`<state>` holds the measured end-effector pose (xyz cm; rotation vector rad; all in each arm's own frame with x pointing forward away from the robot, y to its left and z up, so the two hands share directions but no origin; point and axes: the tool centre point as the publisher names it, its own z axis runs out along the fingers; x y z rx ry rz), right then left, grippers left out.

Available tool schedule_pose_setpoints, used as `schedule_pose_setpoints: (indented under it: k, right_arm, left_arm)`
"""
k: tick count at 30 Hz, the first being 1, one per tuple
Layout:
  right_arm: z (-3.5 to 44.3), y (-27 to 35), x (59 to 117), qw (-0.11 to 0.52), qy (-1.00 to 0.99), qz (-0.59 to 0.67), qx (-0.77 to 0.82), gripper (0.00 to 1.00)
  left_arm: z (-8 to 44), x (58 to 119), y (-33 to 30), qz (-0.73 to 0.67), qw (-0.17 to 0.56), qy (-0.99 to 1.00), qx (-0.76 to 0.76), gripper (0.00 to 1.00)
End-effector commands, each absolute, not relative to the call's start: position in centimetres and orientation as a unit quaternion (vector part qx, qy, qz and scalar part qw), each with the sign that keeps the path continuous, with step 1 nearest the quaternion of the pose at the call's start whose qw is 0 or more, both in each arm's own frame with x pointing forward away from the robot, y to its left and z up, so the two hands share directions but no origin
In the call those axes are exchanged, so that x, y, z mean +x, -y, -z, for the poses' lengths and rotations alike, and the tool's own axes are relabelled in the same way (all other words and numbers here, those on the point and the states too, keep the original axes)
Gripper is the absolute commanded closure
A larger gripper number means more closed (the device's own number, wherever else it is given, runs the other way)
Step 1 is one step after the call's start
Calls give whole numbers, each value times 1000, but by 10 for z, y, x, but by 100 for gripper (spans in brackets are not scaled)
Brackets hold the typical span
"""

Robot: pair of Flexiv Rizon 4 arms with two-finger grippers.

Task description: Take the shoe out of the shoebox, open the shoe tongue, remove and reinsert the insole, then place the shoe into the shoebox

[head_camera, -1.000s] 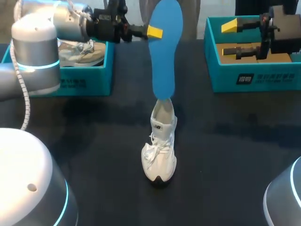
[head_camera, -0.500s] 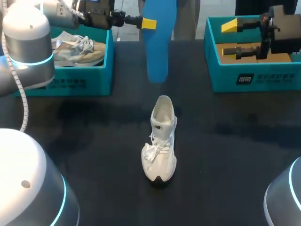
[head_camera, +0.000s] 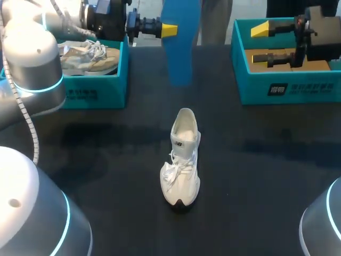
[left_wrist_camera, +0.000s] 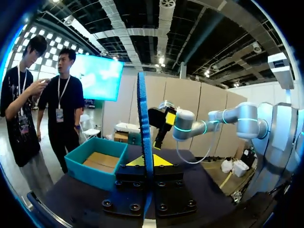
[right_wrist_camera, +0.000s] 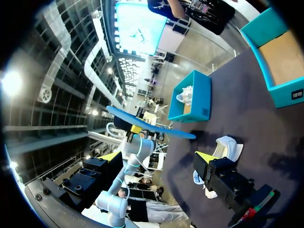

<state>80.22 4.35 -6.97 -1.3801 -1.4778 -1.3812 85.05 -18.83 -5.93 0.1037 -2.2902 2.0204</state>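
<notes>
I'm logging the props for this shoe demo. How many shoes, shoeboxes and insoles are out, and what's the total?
Shoes: 2, the white shoe on the table and the beige shoe in the left shoebox.
Shoeboxes: 2, the left shoebox and the right shoebox.
Insoles: 1, the blue insole, held in the air.
Total: 5.

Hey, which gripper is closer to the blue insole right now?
Left. The left gripper has its jaws shut on the insole. The right gripper hangs open over the right box, well apart from the insole.
</notes>
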Motion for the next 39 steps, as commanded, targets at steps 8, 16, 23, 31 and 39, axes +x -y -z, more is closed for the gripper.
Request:
schedule_pose_setpoints:
  k: [8, 16, 23, 31, 39]
  right_arm:
    - [70, -45, 804, 340, 568, 530, -531, 0]
    - [70, -45, 804, 340, 568, 530, -531, 0]
    - [70, -45, 804, 340, 568, 530, -531, 0]
    - [70, -45, 804, 340, 568, 530, -531, 0]
    - [70, -45, 804, 340, 568, 530, -531, 0]
  left_arm:
    - [72, 854, 189, -631, -133, 739, -194, 100]
    - [81, 863, 194, -569, -288, 685, -351, 100]
    - [80, 869, 199, -570, -404, 581, -418, 100]
    - [68, 874, 207, -561, -491, 451, -491, 100]
    - [67, 873, 207, -561, -494, 446, -492, 100]
